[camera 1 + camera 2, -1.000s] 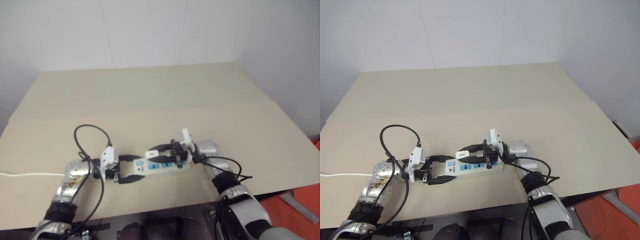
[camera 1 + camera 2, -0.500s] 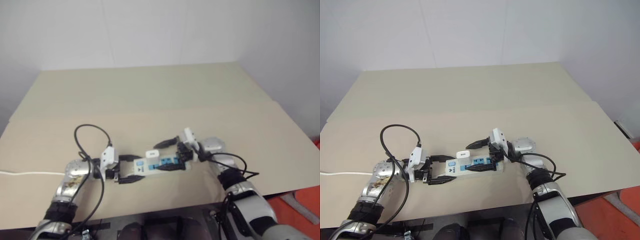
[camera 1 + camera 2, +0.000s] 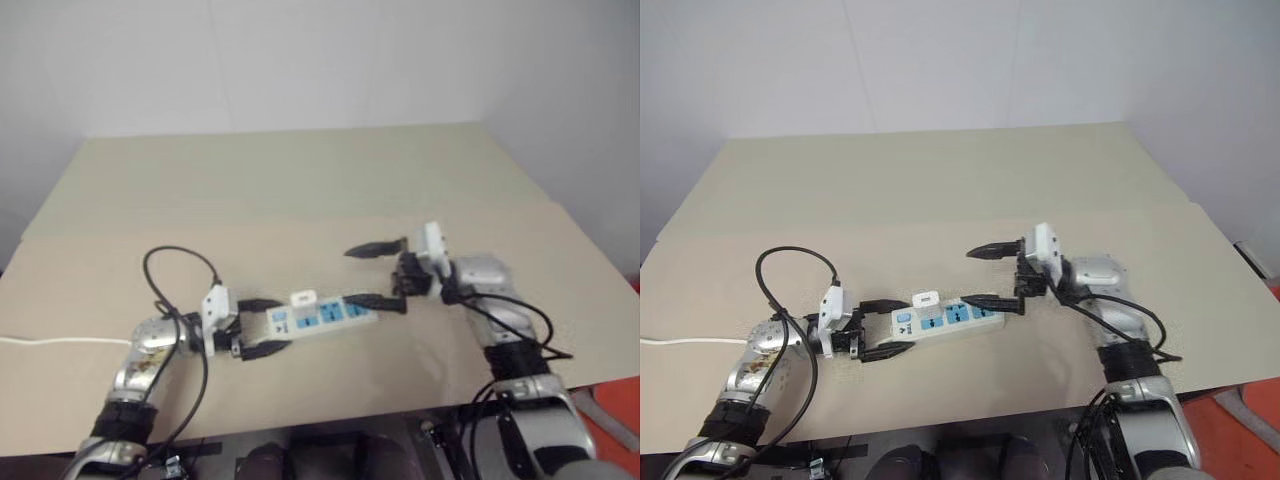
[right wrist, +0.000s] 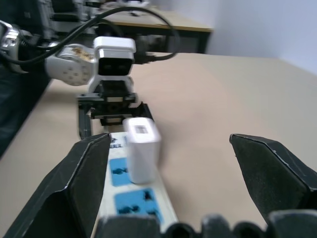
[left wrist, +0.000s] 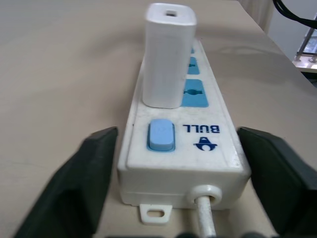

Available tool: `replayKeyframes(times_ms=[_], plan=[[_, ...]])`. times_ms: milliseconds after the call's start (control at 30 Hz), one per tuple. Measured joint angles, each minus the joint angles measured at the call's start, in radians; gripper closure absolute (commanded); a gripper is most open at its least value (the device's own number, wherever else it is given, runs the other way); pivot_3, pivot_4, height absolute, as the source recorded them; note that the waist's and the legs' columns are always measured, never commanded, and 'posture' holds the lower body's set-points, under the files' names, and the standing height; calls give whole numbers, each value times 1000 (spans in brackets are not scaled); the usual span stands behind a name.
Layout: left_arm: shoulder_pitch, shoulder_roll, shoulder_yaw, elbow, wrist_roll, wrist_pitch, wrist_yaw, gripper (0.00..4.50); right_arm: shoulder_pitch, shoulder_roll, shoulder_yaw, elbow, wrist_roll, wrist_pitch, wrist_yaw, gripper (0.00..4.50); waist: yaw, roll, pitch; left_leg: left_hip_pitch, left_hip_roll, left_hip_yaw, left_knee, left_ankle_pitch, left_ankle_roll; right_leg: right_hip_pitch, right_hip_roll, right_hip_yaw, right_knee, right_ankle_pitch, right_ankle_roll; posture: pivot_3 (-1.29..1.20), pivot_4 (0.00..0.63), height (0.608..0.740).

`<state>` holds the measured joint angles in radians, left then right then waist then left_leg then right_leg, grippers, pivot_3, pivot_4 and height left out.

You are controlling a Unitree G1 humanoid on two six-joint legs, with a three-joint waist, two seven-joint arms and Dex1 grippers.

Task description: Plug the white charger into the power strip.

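The white charger [image 5: 168, 54] was seen standing upright in the power strip [image 3: 322, 314], seated in the socket next to the blue switch [image 5: 161, 134] at the strip's left end. The plugging step was therefore judged done, and the release and withdrawal of both arms was taken to be the step in hand. The strip lay flat on the beige table [image 3: 300, 190], near its front edge, with its white cord [image 3: 40, 341] running off to the left.

The left claw [image 3: 262, 325] was held wide, its two black fingers [image 5: 81, 178] standing on either side of the strip's cord end without pressing on it. The right claw [image 3: 376, 274] was also spread wide and held nothing; it was raised off the table at the strip's right end, well apart from the charger, with its lower finger just beside the end of the strip.

For the next move, little was judged to be called for beyond drawing the left claw back along the cord without dragging the strip, and carrying the right arm clear.
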<state>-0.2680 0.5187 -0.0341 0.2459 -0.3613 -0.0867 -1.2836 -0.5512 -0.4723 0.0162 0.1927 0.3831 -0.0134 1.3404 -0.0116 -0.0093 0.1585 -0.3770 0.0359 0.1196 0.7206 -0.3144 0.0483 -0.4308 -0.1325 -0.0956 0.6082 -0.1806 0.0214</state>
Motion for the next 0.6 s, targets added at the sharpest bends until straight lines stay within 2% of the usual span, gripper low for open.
replayKeyframes(times_ms=[133,300,500,600], plan=[[19,-8,14,-17,-37,-4,-29,16,119,-65,-57,-136,40,42,-45,0,1,0,0,-8,-2,0,2,0,0,-7,0,0,1,0,0,0,150,740],[32,18,47,-124,-134,42,-70,16,261,-110,-109,-282,76,85,-112,0,0,-1,1,-8,-1,0,2,0,0,-7,0,0,1,0,0,0,150,740],[45,230,229,-295,-300,202,-103,16,399,-249,-264,-447,148,250,-243,0,1,-1,1,-8,0,-1,2,0,0,-7,0,1,-1,-1,1,0,150,740],[51,325,292,-271,-300,199,-131,16,470,-395,-337,-479,162,351,-232,0,5,-1,1,-7,0,-1,2,0,0,-7,0,1,-3,-1,1,0,150,740]])
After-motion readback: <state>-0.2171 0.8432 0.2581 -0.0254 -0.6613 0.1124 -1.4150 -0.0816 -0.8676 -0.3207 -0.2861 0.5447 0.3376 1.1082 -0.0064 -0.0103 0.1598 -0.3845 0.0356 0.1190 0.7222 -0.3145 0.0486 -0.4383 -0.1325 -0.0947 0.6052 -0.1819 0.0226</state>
